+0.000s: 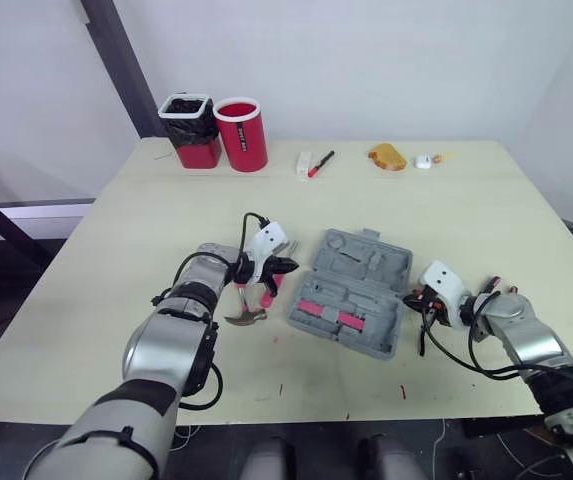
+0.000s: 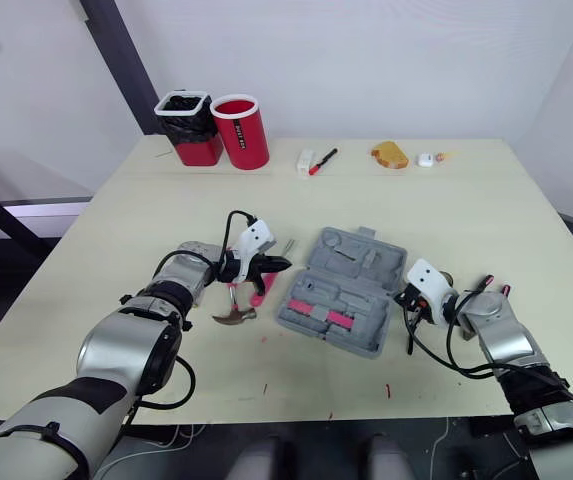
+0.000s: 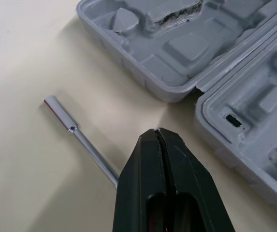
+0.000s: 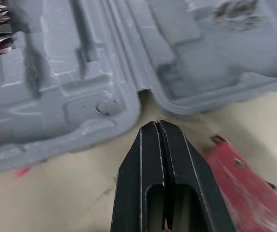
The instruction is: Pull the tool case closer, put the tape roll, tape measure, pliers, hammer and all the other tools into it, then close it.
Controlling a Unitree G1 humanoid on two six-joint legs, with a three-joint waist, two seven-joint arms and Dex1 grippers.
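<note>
Grey moulded plastic, the tool case (image 1: 366, 262) lies open and flat at the middle of the tabletop (image 1: 166, 200), between the two arms. Judged from that position, both arms can load its recesses. Pink-handled items (image 1: 328, 313) already sit in the near half.

The hammer (image 1: 247, 316) lies on the tabletop just beside the case's left edge, not yet packed. A steel driver shaft (image 3: 73, 128) rests there too, and a red tool (image 4: 240, 183) lies by the right edge.

The left claw (image 3: 156, 133) is closed, with nothing visible between its tips. Its forearm reaches forward and inward, low over the hammer area. The right claw (image 4: 156, 128) is likewise closed and empty at the tips. Its forearm is bent inward, aiming at the notch between the case halves.
</note>
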